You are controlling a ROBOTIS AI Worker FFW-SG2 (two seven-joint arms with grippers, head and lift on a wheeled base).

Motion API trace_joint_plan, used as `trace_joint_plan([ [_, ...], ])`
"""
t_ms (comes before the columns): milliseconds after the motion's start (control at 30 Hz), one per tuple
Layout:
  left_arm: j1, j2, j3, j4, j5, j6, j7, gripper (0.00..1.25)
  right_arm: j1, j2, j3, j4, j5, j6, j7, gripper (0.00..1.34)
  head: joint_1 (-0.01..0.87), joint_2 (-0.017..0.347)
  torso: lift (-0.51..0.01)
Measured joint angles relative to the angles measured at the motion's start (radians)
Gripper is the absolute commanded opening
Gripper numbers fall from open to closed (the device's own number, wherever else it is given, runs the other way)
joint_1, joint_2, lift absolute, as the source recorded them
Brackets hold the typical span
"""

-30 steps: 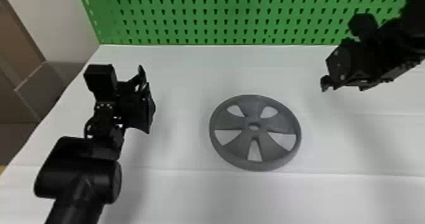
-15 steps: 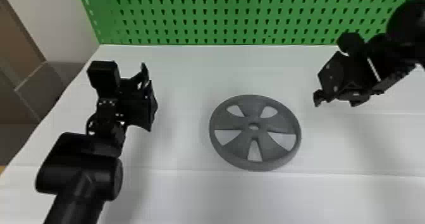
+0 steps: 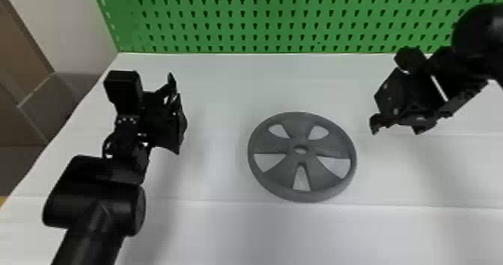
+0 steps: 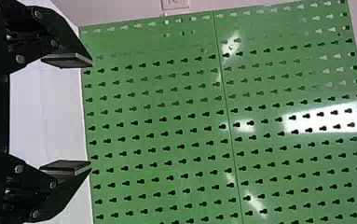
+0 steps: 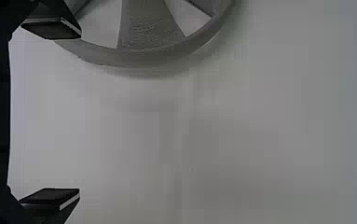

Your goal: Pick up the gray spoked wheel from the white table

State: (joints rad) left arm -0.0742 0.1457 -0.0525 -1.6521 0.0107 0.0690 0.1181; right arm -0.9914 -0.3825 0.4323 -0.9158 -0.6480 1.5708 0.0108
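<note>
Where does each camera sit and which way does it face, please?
Head view: on the robot's head, looking forward and down at the gray spoked wheel on the white table; left arm and right arm show.
Left wrist view: on the left wrist, facing the green pegboard, with the open left gripper.
Right wrist view: on the right wrist, facing the tabletop and part of the wheel, with the open right gripper.
Shared: head and right wrist views both show the wheel.
</note>
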Motion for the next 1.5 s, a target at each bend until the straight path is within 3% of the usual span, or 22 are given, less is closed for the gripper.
trace_joint_plan([
  [467,-0.001,0.002,-0.004,0.000,-0.007,0.002,0.000,0.77,-0.004,0.015,0.019,0.039,0.006,0.000,0.000,1.23,0.779,0.086,-0.093],
  [1000,-0.004,0.006,-0.011,0.000,-0.012,0.012,0.000,0.77,0.010,0.134,-0.028,0.074,0.123,0.000,0.000,1.23,0.779,0.086,-0.093],
  [1233,-0.004,0.011,-0.016,0.000,-0.011,0.017,0.000,0.77,0.014,0.163,-0.028,0.082,0.135,0.000,0.000,1.23,0.779,0.086,-0.093],
  [1500,-0.005,0.015,-0.021,0.000,-0.009,0.019,0.000,0.77,0.017,0.179,-0.015,0.103,0.137,0.000,0.001,1.23,0.779,0.086,-0.093],
])
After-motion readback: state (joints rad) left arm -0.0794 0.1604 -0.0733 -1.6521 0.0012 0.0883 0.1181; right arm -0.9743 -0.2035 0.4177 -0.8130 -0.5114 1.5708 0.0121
